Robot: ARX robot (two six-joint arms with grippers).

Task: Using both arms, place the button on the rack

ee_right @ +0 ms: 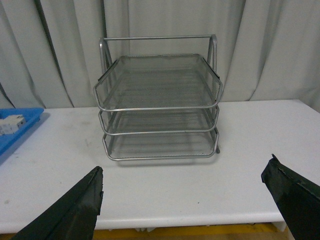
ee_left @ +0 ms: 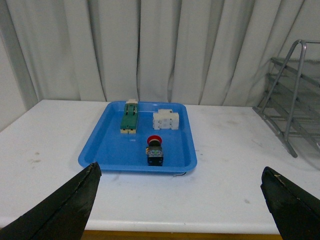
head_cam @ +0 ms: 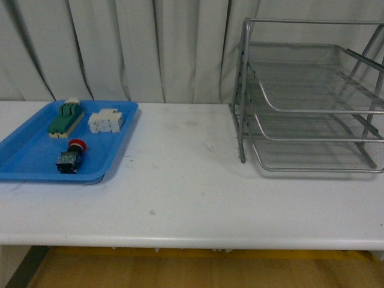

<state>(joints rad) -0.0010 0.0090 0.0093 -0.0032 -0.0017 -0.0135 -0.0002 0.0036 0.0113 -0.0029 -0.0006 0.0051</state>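
Lying on its side in the blue tray [ee_left: 115, 150], the button [ee_left: 154, 150] sits straight ahead of the left hand [ee_left: 180, 170], its red cap turned away from that hand. It is untouched and well clear of the fingers [ee_left: 70, 210]. That hand is spread wide and holds nothing. Just beyond the button rest a green switch block [ee_left: 129, 120] and a white terminal block [ee_left: 165, 120]. The right hand [ee_right: 185, 167] is likewise spread wide and empty. The rack [ee_right: 157, 105] stands dead ahead of it on the desk [ee_right: 165, 185], its open front facing the hand, apart from both fingers.
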